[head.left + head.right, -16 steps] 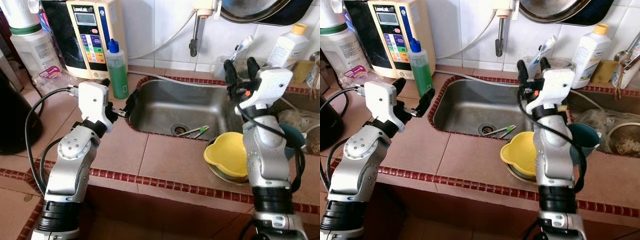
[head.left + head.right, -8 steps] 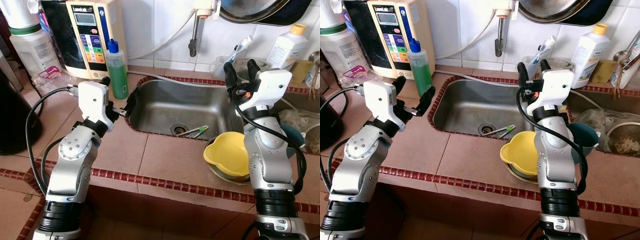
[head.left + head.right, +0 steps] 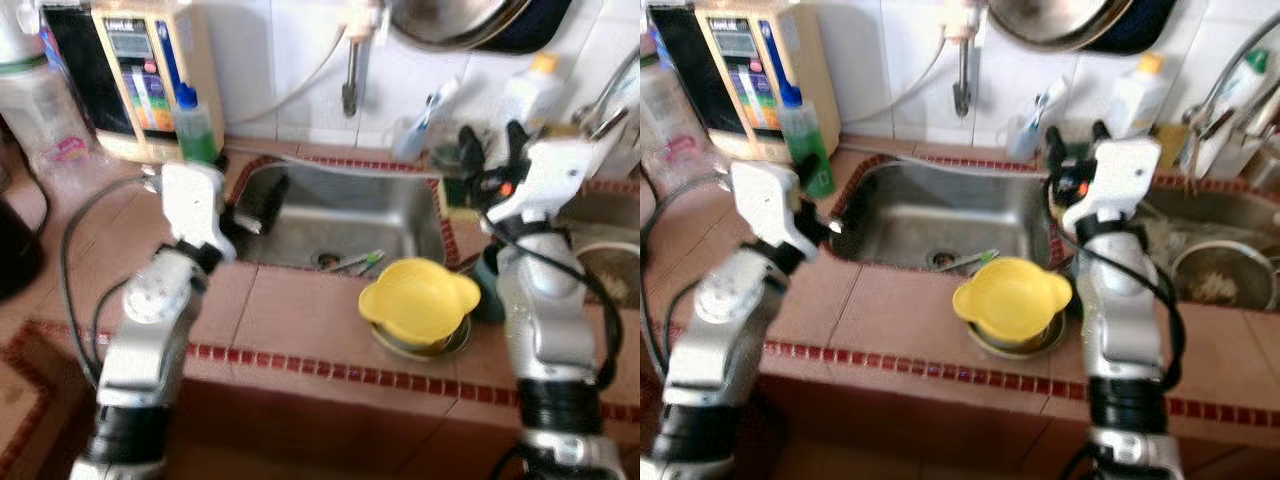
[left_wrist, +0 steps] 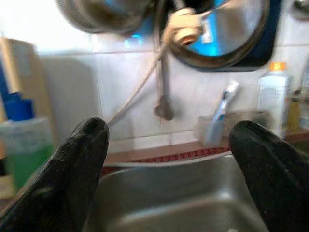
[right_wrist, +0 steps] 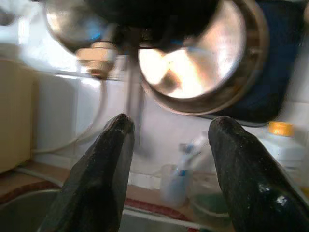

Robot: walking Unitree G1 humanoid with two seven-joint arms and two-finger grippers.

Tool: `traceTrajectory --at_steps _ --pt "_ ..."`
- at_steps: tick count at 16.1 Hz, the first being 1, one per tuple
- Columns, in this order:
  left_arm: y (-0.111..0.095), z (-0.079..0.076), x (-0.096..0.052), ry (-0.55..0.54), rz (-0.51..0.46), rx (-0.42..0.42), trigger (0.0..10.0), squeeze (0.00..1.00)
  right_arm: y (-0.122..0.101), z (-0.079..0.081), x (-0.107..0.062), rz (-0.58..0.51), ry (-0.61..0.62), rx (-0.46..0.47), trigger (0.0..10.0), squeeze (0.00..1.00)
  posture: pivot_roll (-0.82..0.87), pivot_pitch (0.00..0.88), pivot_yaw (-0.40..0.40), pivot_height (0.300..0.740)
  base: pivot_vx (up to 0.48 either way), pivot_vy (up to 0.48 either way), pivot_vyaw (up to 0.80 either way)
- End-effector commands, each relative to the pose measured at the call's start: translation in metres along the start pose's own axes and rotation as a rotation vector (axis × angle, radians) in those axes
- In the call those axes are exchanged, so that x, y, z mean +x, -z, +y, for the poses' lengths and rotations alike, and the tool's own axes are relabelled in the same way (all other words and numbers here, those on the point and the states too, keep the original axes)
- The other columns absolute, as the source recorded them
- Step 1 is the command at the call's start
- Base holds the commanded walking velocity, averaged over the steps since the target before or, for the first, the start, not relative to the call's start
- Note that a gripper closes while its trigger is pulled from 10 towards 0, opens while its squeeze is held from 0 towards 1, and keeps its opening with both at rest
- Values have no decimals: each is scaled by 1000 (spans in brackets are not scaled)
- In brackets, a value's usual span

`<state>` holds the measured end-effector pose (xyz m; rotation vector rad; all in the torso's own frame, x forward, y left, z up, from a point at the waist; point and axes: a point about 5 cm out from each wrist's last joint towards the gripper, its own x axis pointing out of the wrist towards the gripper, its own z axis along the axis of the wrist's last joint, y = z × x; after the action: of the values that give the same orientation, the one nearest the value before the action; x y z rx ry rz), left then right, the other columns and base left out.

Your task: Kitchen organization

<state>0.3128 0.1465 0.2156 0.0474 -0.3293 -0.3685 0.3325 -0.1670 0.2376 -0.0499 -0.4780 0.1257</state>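
A yellow bowl (image 3: 415, 300) rests upright on a metal dish at the counter's front, right of the steel sink (image 3: 340, 215). A few utensils (image 3: 350, 262) lie by the drain. My left gripper (image 3: 245, 195) hovers at the sink's left rim, open and holding nothing, its fingers (image 4: 72, 169) far apart in the left wrist view. My right gripper (image 3: 492, 150) is raised above the sink's right rim, pointing at the tiled wall, open and holding nothing. Everything in view is blurred.
A green soap bottle (image 3: 195, 125) and a water purifier (image 3: 135, 70) stand at the back left. Behind the sink are a tap (image 3: 350, 70), a toothbrush cup (image 3: 410, 130), a white bottle (image 3: 525, 90) and hanging pans (image 3: 450, 20). A teal cup (image 3: 487, 290) and a strainer bowl (image 3: 1220, 280) sit at the right.
The whole picture has shifted left and blurred, so the camera has moved to the right. Both arms keep much the same raised pose, fingers still apart.
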Motion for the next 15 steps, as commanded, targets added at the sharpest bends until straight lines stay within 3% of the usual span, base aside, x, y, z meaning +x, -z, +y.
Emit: traceTrajectory --at_steps 1,15 --pt "-2 -1 0 -7 -12 -4 10000 0 -7 1 3 -20 -12 -7 10000 0 -29 11 -3 740 0 -409 0" --pt "-1 -5 3 21 -14 -7 10000 0 -7 4 4 -15 -51 -19 10000 0 -39 0 -8 740 0 -406 0"
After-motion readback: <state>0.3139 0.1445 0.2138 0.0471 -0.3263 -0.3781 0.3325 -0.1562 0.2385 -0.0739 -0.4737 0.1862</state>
